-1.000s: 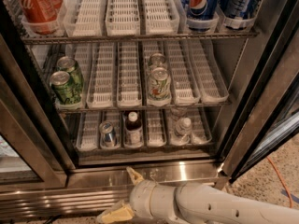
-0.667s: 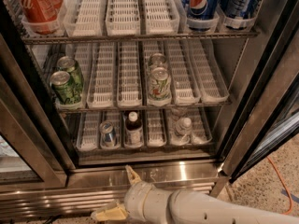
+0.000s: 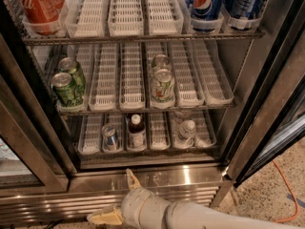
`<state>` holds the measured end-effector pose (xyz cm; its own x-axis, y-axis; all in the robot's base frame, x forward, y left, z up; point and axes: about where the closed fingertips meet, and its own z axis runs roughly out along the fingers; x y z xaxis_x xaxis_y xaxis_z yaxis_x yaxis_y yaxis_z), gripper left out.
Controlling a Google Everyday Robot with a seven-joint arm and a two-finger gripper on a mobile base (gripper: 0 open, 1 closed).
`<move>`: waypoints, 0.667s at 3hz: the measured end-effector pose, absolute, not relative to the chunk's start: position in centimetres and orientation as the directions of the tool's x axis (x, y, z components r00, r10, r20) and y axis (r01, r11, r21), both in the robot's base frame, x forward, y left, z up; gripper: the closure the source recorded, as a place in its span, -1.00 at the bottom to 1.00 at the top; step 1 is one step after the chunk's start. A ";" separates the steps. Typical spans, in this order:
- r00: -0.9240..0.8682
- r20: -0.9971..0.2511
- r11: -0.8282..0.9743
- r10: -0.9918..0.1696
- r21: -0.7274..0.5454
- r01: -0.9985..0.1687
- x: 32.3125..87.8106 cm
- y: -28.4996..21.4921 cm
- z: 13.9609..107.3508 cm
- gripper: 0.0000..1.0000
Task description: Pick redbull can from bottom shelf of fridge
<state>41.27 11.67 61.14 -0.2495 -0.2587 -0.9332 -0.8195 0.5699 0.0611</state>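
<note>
redbull can [image 3: 110,137]: upright, tab up, left lane
labels: Pepsi can [image 3: 207,4], Coke can [image 3: 35,6] up top
gripper [image 3: 110,195]: spread wide, empty, near grille [image 3: 200,193]

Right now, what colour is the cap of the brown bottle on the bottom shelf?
White cap, camera view; the gripper sits below, outside the fridge.
</note>
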 end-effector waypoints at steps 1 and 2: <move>-0.240 -0.943 0.594 -0.230 0.059 -0.802 42.4 12.8 60.4 -1.00; -0.217 -0.960 0.643 -0.175 0.056 -0.764 44.5 15.0 59.4 -1.00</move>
<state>44.55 14.95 59.37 -0.2175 -0.1750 -0.9602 -0.7639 0.6429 0.0558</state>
